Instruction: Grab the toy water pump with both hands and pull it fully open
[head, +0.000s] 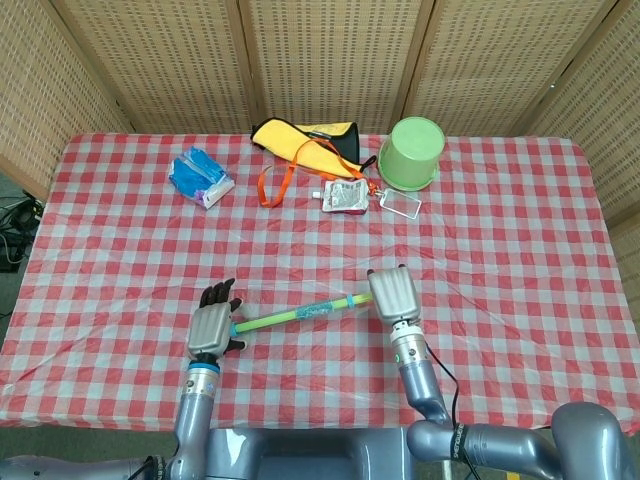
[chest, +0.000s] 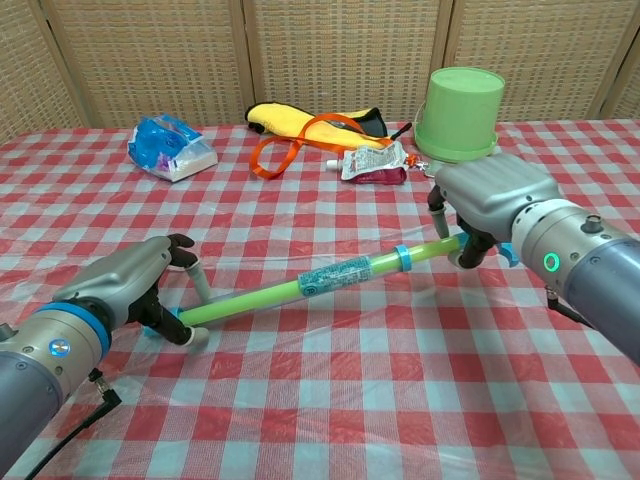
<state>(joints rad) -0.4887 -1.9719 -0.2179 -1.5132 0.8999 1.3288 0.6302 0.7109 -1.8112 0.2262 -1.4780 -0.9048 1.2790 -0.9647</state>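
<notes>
The toy water pump (head: 295, 316) is a thin green tube with blue rings, lying slantwise on the checked tablecloth (head: 500, 240). My right hand (head: 395, 295) grips its right end, fingers curled around the tube. In the chest view that hand (chest: 490, 200) holds the pump (chest: 330, 278) slightly raised at that end. My left hand (head: 212, 325) lies over the tube's blue left tip. In the chest view its fingers (chest: 190, 262) straddle the tip and stay spread apart, with no closed grip on it.
At the back stand an upturned green bucket (head: 411, 153), a yellow bag with an orange strap (head: 300, 138), a foil pouch (head: 343, 195), a clear card (head: 399, 205) and a blue packet (head: 200, 176). Wicker screens wall the far side.
</notes>
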